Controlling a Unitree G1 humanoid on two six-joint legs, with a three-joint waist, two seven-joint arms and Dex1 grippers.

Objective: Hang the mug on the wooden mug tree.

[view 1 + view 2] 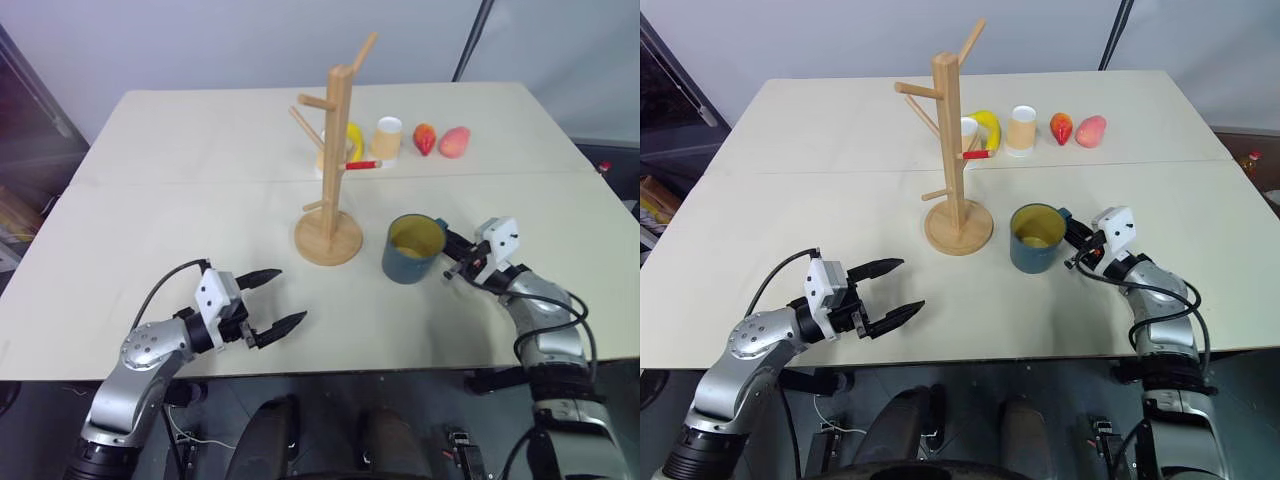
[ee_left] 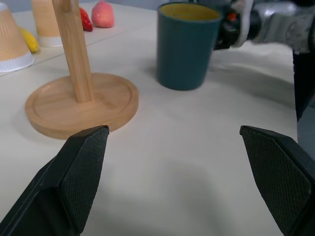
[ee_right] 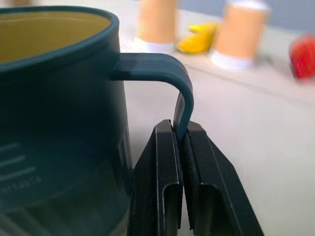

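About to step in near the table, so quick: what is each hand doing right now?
Left hand: open, holding nothing, above the table.
Right hand: closed on the handle of the mug.

The right gripper [image 3: 180, 147] reaches level toward the left with its two fingers pinched together on the mug [image 1: 412, 250] handle, while the left gripper [image 1: 282, 298] hangs low over the table edge, pointing forward-right, fingers spread wide and holding nothing.
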